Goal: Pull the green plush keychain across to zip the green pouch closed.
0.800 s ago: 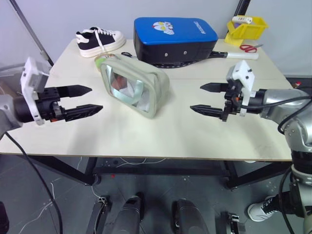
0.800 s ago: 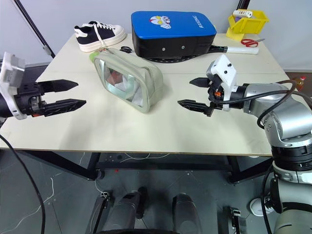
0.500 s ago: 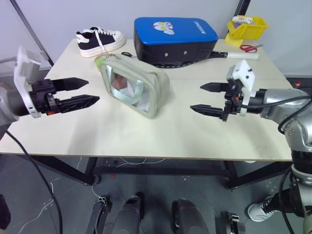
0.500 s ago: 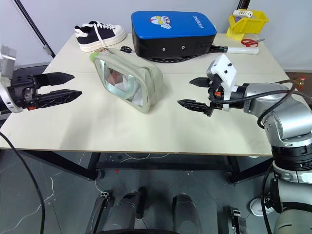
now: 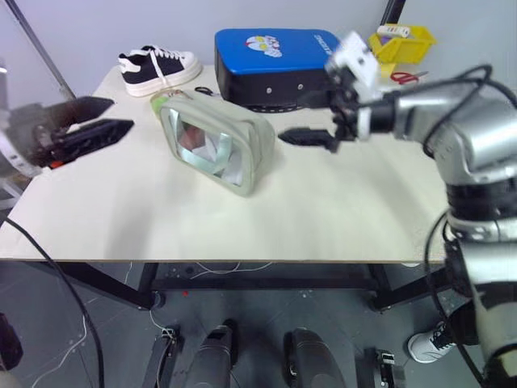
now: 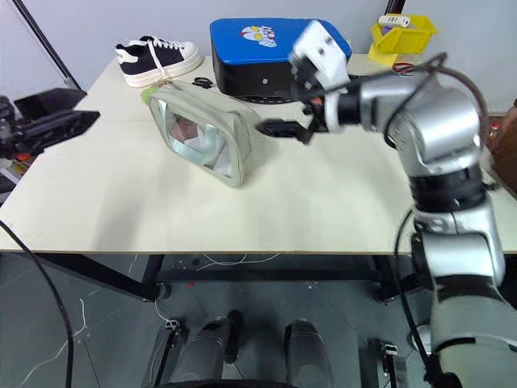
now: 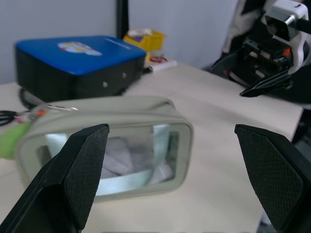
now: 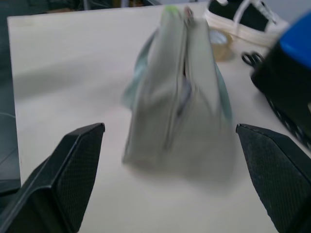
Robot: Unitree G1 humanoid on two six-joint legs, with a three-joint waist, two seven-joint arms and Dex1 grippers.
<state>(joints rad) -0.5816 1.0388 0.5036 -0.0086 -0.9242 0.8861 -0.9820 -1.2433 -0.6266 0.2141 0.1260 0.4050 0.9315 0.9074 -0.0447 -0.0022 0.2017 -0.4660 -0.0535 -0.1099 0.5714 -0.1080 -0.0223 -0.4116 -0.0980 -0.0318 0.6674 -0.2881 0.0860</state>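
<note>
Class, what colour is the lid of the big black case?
Bright blue lid with a cartoon print, clearest in the left eye view.

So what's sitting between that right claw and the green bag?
Nothing. In the left eye view, only bare table separates the open right gripper from the green pouch.

Right claw point(image 5: 311, 121) gapes just beside the green pouch point(image 5: 216, 141); left claw point(image 5: 97, 121) well apart

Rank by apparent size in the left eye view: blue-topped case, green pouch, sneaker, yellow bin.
1. blue-topped case
2. green pouch, close to the case; it sits nearer the camera, so this order is unsure
3. sneaker
4. yellow bin, farthest back, so likely understated
</note>
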